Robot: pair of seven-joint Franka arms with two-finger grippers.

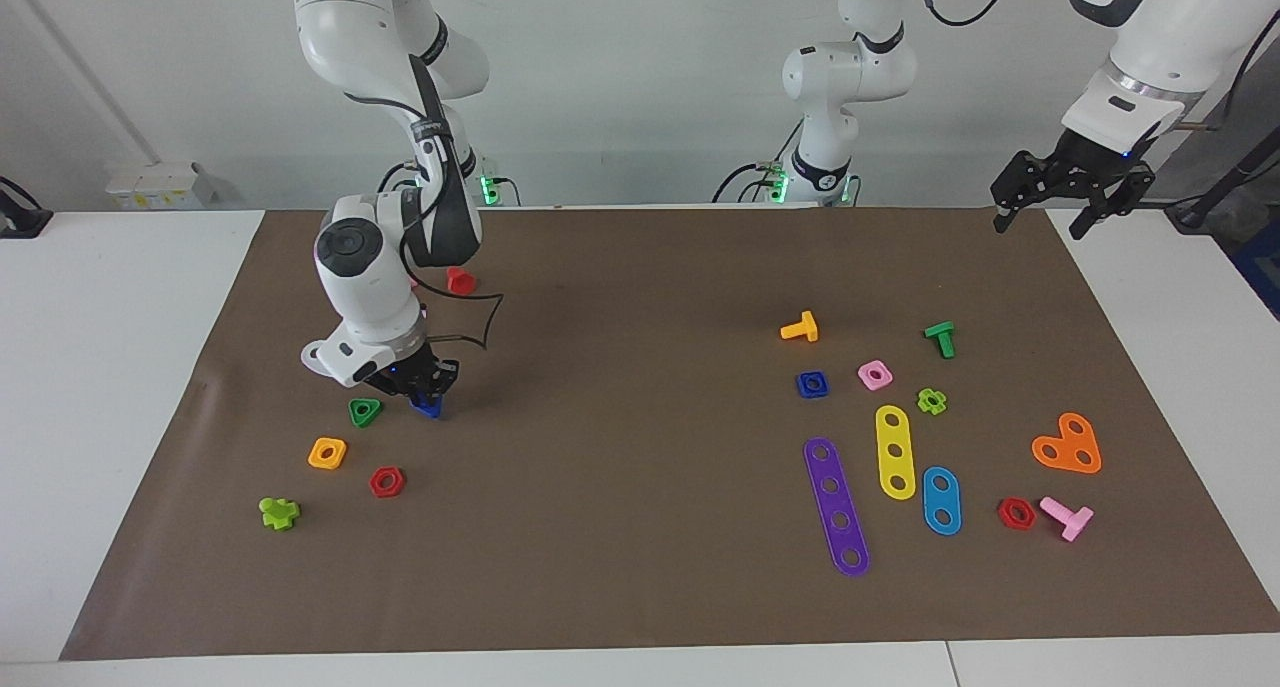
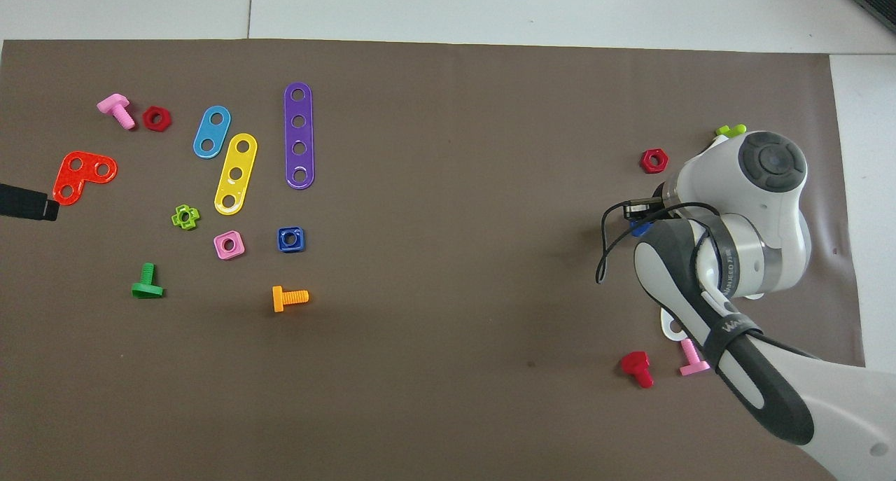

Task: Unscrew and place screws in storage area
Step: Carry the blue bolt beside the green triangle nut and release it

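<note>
One brown paper mat covers the white table.

Plain white wall above a white table.

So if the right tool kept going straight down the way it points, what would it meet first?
Probably bare brown paper mat. The right tool, shut on the dark-blue bolt, points down beside the green triangular nut; the bolt would touch first, though its height is unclear.
</note>
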